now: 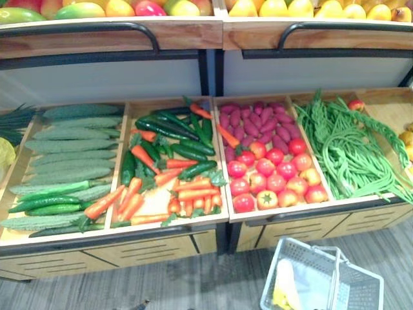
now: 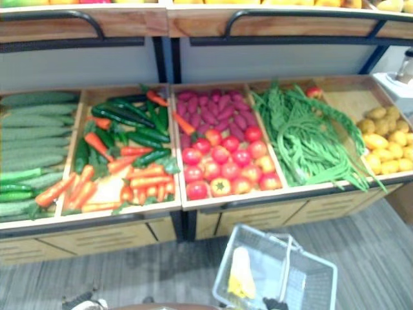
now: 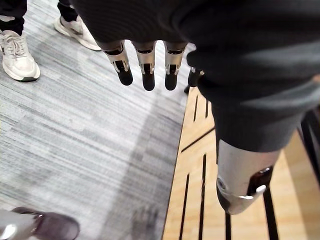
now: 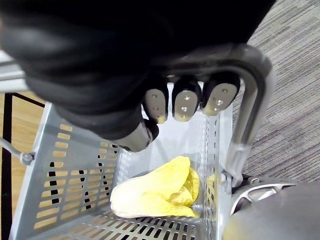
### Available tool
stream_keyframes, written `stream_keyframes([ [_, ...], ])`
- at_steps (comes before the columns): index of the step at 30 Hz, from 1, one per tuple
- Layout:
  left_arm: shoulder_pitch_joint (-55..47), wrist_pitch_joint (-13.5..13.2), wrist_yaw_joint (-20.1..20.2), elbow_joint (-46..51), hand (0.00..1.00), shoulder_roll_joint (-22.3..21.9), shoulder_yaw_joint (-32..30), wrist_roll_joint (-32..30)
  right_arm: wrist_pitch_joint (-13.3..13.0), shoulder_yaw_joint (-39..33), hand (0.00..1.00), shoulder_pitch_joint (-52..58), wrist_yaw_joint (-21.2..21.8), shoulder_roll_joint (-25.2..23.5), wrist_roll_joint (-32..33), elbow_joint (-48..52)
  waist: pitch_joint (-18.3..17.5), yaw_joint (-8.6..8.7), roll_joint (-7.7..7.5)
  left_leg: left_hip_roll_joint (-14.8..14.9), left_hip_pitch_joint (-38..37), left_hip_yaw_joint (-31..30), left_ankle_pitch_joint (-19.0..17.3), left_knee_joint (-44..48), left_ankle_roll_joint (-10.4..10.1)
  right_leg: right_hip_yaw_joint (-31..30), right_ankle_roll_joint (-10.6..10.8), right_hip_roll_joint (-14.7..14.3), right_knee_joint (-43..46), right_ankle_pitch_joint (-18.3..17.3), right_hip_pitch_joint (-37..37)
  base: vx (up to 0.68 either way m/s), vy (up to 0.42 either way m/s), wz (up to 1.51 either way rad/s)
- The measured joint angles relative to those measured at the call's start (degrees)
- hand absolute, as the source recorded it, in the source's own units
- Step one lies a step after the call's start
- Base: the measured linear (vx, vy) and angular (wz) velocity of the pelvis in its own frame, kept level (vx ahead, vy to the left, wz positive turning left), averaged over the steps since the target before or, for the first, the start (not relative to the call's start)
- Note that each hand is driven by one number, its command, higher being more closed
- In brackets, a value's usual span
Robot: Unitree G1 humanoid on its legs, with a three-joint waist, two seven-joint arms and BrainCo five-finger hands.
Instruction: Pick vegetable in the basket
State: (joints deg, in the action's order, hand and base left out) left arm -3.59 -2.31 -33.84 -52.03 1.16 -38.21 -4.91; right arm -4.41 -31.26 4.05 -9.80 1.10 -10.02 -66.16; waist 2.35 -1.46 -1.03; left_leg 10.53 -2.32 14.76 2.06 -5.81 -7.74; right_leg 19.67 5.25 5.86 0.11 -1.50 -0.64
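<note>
1. Low at 5 o'clock of the head views, a pale grey basket sits in front of the wooden stand, over the grey floor.
2. Inside the basket lies the vegetable, a yellow leafy one. It rests on the basket's bottom, against a slotted side wall.
3. The right hand has its fingers curled tight round the basket's metal handle, directly above the vegetable.
4. The left hand hangs with its fingers straight, slightly apart and holding nothing. It is over the floor just beside the stand's slatted front.
5. On the stand, from 9 o'clock to 3 o'clock, the compartments hold:
   - cucumbers;
   - dark green peppers mixed with orange carrots;
   - red tomatoes near the middle;
   - long green beans;
   - yellow potatoes at the far 3 o'clock edge.
6. At 12 o'clock, an upper shelf carries yellow and red fruit.
7. A person's white shoes stand on the floor beyond the left hand.
</note>
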Motion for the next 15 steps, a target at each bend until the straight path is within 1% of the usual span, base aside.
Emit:
stream_keyframes([
  [2, -0.1, 0.4, -1.5, 6.9, 0.0, 1.2, -2.1, 0.2, 0.1, 0.4, 1.0, 0.0, 0.0, 0.1, 0.0, 0.1, -0.1, 0.0, 0.03, 0.0, -0.1, 0.3, -0.1, 0.0, 0.0, -0.4, 0.0, -0.1, 0.0, 0.0, 0.1, 0.02, 0.0, -0.07],
  [3, -0.1, 0.4, -2.0, 9.1, 0.0, 1.6, -2.2, 0.1, 0.1, 0.5, 1.0, 0.1, 0.0, 0.1, 0.0, 0.1, -0.1, -0.01, -0.02, 0.0, -0.1, 0.4, -0.2, 0.0, 0.0, -0.5, 0.0, -0.1, 0.0, 0.0, 0.1, 0.03, 0.005, -0.05],
  [4, -0.1, 0.5, -2.9, 13.7, 0.0, 2.8, -1.9, -1.5, 0.0, 0.9, 1.0, 0.1, 0.0, 0.2, 0.0, 0.1, -0.3, -0.09, -0.03, 0.0, -0.1, 0.5, -0.2, 0.0, 0.0, -0.6, 0.0, -0.1, 0.0, 0.0, 0.2, 0.02, 0.003, -0.04],
  [5, -0.2, 0.5, -3.3, 15.9, 0.0, 3.5, -1.4, -3.1, 0.0, 1.0, 1.0, 0.2, 0.0, 0.2, 0.0, 0.1, -0.4, -0.12, -0.03, 0.0, -0.1, 0.5, -0.2, 0.0, 0.0, -0.7, 0.0, -0.1, 0.0, 0.1, 0.2, 0.03, 0.003, -0.04],
  [6, -0.6, 1.0, -3.9, 20.7, 0.0, 5.2, 0.4, -6.2, 0.0, 2.0, 1.0, 0.4, 0.1, 0.2, 0.0, 0.4, -0.6, -0.14, 0.08, -0.1, -0.3, 0.6, -0.2, 0.0, 0.0, -0.7, -0.1, -0.1, 0.0, 0.4, 0.2, 0.05, 0.005, -0.05],
  [7, -1.2, 1.6, -4.1, 25.8, 0.0, 7.1, 2.6, -10.7, -0.2, 2.6, 1.0, 0.7, 0.1, 0.4, 0.0, 0.6, -0.9, -0.19, 0.19, -0.2, -0.7, 0.8, -0.3, 0.1, 0.0, -1.0, -0.1, -0.1, 0.0, 0.4, 0.1, 0.05, 0.007, -0.07],
  [8, -1.5, 1.9, -4.1, 28.0, 0.0, 8.0, 3.7, -13.1, -0.2, 2.9, 1.0, 0.7, 0.2, 0.6, 0.0, 0.6, -0.9, -0.2, 0.26, -0.2, -0.8, 0.9, -0.3, 0.1, 0.0, -1.1, -0.1, 0.0, 0.0, 0.4, 0.1, 0.04, 0.01, -0.08],
  [9, -1.7, 2.4, -4.0, 32.0, 0.0, 9.6, 5.7, -18.4, -0.8, 3.4, 1.0, 1.0, 0.3, 0.8, 0.0, 0.7, -1.1, -0.19, 0.51, -0.4, -0.9, 1.1, -0.3, 0.1, 0.1, -1.2, -0.1, 0.1, 0.0, 0.4, 0.0, 0.01, 0.012, -0.05],
  [10, -1.8, 2.4, -3.9, 34.7, 0.0, 11.0, 7.4, -20.9, -1.1, 3.8, 1.0, 1.2, 0.4, 0.9, 0.0, 0.7, -1.2, -0.18, 0.64, -0.4, -0.9, 1.1, -0.3, 0.0, 0.1, -1.2, 0.0, 0.1, 0.0, 0.4, 0.0, -0.01, 0.015, -0.05],
  [11, -1.8, 2.3, -3.4, 37.9, 0.0, 13.2, 9.3, -26.4, -1.3, 4.7, 1.0, 1.5, 0.5, 1.2, 0.1, 0.8, -1.3, -0.14, 0.82, -0.5, -0.9, 1.4, -0.4, 0.0, 0.2, -1.4, 0.0, 0.2, 0.0, 0.5, -0.1, -0.01, 0.012, -0.06],
  [13, -1.7, 2.0, -3.0, 40.2, 0.0, 15.8, 11.4, -30.3, -1.4, 5.1, 1.0, 1.9, 0.6, 1.3, 0.1, 1.2, -1.5, -0.09, 1.04, -0.6, -1.0, 1.8, -0.6, 0.0, 0.5, -1.6, 0.1, 0.2, -0.1, 0.6, -0.1, -0.01, 0.011, -0.07],
  [15, -1.7, 1.3, -2.2, 40.8, 0.0, 17.6, 13.2, -32.5, -1.6, 5.4, 1.0, 2.3, 0.8, 1.5, 0.4, 1.3, -1.7, 0.06, 1.23, -0.7, -1.0, 1.9, -0.7, 0.0, 0.6, -1.9, 0.2, 0.3, -0.1, 0.7, 0.1, -0.01, 0.011, -0.05],
])
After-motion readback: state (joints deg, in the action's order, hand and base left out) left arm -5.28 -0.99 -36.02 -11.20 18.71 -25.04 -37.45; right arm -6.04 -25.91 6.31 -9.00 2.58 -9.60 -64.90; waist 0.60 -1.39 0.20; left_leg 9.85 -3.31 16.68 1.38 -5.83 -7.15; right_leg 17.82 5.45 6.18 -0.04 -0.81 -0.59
